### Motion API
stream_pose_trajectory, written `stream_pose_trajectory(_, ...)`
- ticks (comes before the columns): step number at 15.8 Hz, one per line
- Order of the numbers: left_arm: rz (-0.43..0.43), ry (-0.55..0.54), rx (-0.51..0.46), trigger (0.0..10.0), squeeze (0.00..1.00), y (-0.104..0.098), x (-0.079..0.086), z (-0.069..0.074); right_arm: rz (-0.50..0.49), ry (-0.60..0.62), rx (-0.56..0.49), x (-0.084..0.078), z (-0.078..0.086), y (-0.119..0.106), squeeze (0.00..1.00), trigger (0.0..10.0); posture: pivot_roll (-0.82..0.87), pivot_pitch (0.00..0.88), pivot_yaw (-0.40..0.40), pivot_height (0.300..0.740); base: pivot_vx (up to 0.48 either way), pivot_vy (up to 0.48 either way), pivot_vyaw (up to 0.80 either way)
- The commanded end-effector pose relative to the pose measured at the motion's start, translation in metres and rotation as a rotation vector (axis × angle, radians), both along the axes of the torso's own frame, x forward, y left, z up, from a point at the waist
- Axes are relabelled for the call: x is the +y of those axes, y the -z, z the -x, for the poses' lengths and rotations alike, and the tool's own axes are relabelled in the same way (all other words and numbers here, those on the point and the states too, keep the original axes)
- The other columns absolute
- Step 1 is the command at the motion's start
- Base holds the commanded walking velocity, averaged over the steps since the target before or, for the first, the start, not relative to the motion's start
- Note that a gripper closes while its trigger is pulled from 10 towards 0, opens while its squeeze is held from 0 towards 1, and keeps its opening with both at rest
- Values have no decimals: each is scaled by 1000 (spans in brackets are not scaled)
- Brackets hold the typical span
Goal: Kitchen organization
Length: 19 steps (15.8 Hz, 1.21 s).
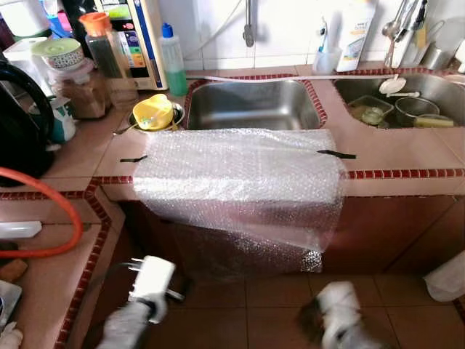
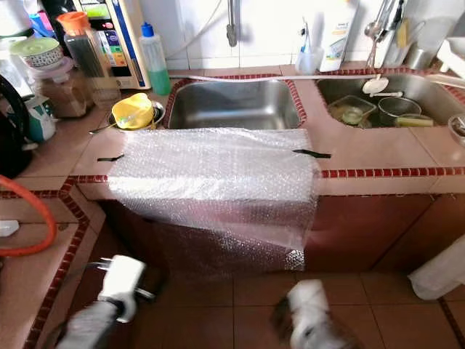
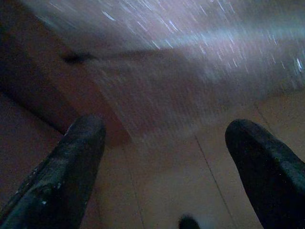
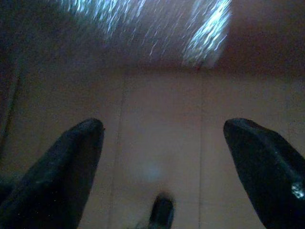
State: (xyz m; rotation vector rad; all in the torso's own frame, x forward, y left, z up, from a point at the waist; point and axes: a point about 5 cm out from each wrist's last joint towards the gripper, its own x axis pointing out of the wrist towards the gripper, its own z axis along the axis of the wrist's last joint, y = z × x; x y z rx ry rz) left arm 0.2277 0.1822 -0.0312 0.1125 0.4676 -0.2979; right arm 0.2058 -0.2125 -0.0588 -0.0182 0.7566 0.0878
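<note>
Sideways along the counter edge (image 1: 407, 173) lies bubble wrap (image 1: 240, 182); both grippers (image 3: 167, 157) (image 4: 164, 157) gape wide.

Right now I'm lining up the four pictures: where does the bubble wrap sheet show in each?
Left eye view: bubble wrap sheet mid-frame, draped over the counter edge before the left sink.
Right eye view: same, nearer the picture's left.
Left wrist view: blurred, beyond the open left claw.
Right wrist view: glinting strip past the open right claw.
Shared landmark: black tape strip.
</note>
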Motion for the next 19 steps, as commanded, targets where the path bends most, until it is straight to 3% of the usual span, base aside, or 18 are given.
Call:
stream_pose_trajectory(1,9,-1,-115,10000,0,-17,6,-1,-50,52,-53,-4,6,-3,0,10000,22,28,52,740,0,0,0)
stream_pose_trajectory(3,27,-40,-176,10000,0,-24,11,0,-22,42,-179,-7,4,-24,0,10000,17,39,50,740,0,0,0)
stream_pose_trajectory(5,91,-9,-258,10000,0,-36,10,1,9,23,-433,3,0,-80,0,10000,10,41,48,740,0,0,0)
stream_pose_trajectory(6,91,-13,-286,10000,0,-40,10,-1,16,10,-478,8,-1,-92,0,10000,7,46,46,740,0,0,0)
stream_pose_trajectory(7,66,-20,-363,10000,0,-56,10,-6,50,-31,-542,14,-3,-111,0,10000,2,43,44,740,0,0,0)
stream_pose_trajectory(8,65,-20,-381,10000,0,-60,10,-8,62,-41,-556,16,-3,-116,0,10000,2,43,44,740,0,0,0)
stream_pose_trajectory(9,88,-49,-485,10000,0,-96,7,-19,129,-94,-607,20,-9,-133,0,10000,-4,38,44,740,0,0,0)
stream_pose_trajectory(12,93,-33,-689,10000,0,-153,-12,-32,120,-50,-672,25,-26,-158,0,10000,1,28,47,740,0,0,0)
stream_pose_trajectory(13,56,-49,-722,10000,0,-161,-14,-33,99,-33,-685,27,-28,-163,0,10000,4,26,47,740,0,0,0)
stream_pose_trajectory(16,127,-95,-712,10000,0,-176,-22,-35,139,70,-759,28,-38,-185,0,10000,11,29,52,740,0,0,0)
stream_pose_trajectory(17,126,-135,-715,10000,0,-179,-23,-39,36,150,-800,31,-44,-195,0,10000,9,30,54,740,0,0,0)
stream_pose_trajectory(18,95,-162,-735,10000,0,-185,-22,-42,36,168,-841,32,-48,-204,0,10000,8,31,56,740,0,0,0)
stream_pose_trajectory(19,68,-172,-748,10000,0,-189,-23,-44,99,154,-869,32,-50,-210,0,10000,8,31,56,740,0,0,0)
